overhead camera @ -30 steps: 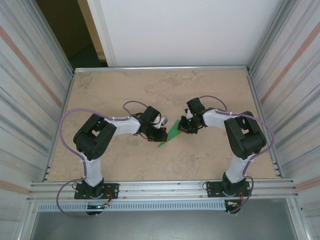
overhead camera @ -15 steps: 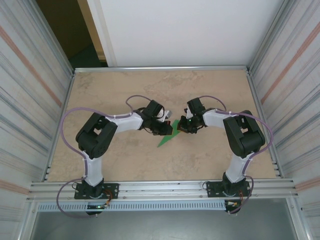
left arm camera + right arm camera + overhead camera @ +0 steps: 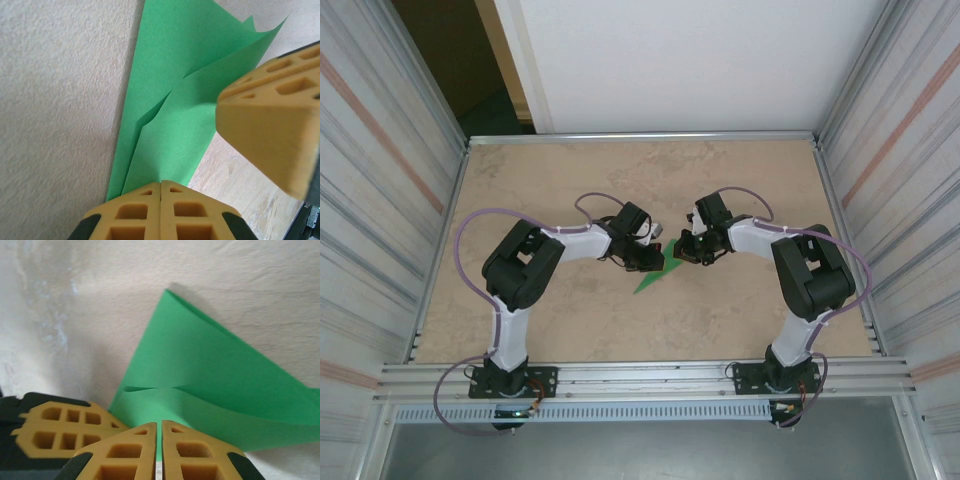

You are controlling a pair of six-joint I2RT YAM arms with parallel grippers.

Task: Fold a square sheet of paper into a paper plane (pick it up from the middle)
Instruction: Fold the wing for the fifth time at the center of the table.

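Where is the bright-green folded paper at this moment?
In the top view the bright-green folded paper is at the middle of the table, lying under the fingertips of the left gripper on its left and the right gripper on its right.

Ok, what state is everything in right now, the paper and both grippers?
green paper: folded into a narrow pointed wedge, layers loose and not pressed flat, lying under both grippers' fingertips.
left gripper: shut, over the green paper.
right gripper: shut, over the green paper, close beside the left one.
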